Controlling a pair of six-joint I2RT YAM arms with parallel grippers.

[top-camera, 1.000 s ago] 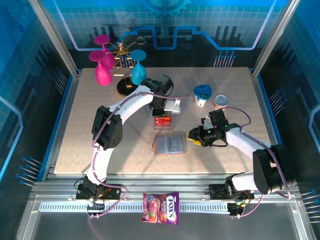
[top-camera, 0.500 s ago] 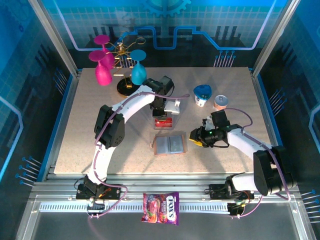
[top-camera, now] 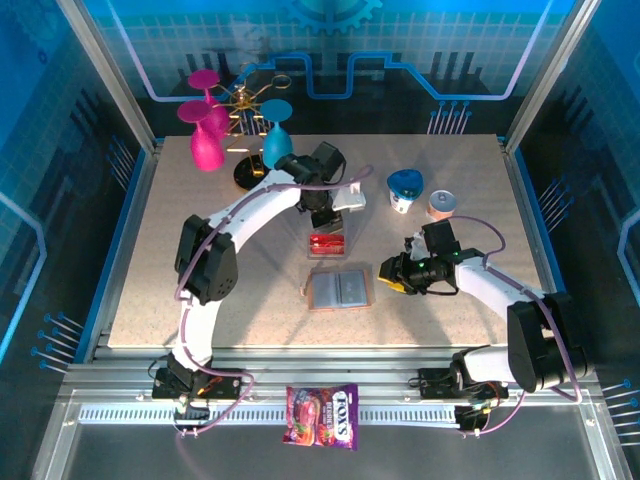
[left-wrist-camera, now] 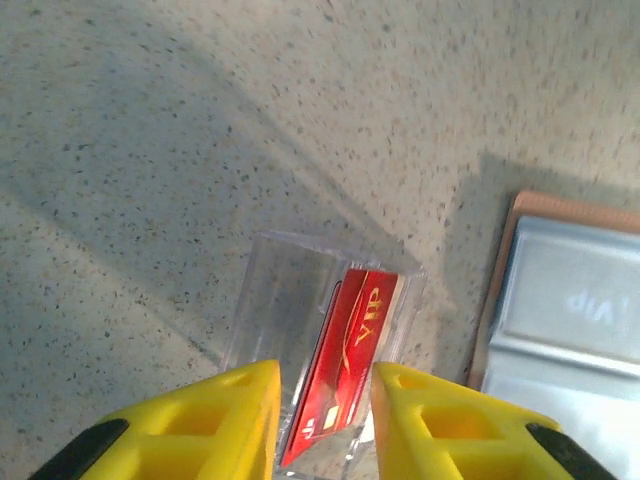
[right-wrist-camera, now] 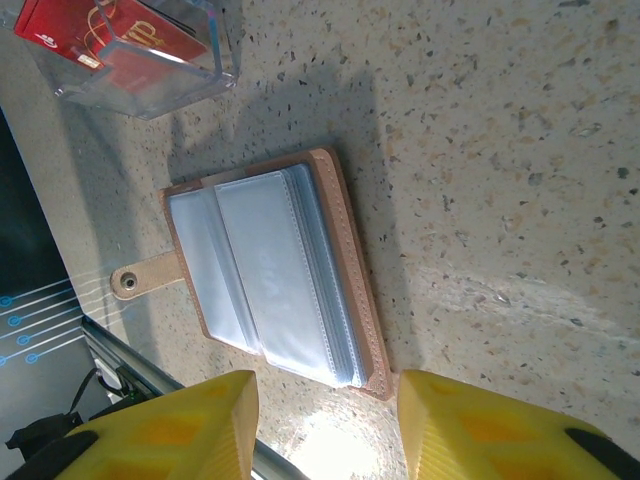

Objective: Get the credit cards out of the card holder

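Between parted left fingers (left-wrist-camera: 205, 420), credit cards (left-wrist-camera: 352, 335), lower end obscured; right fingers (right-wrist-camera: 480, 430) likewise apart.

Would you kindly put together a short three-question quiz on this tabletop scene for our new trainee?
1. True or false: the brown leather-like folding card holder lies open and flat on the speckled table.
2. The visible red credit cards are: A) in the clear plastic tray; B) on the bare table; C) stacked on top of the card holder.
3. Which claw is above that tray, with its yellow fingers apart and gripping nothing?

Key: 1. True. 2. A. 3. The left claw.
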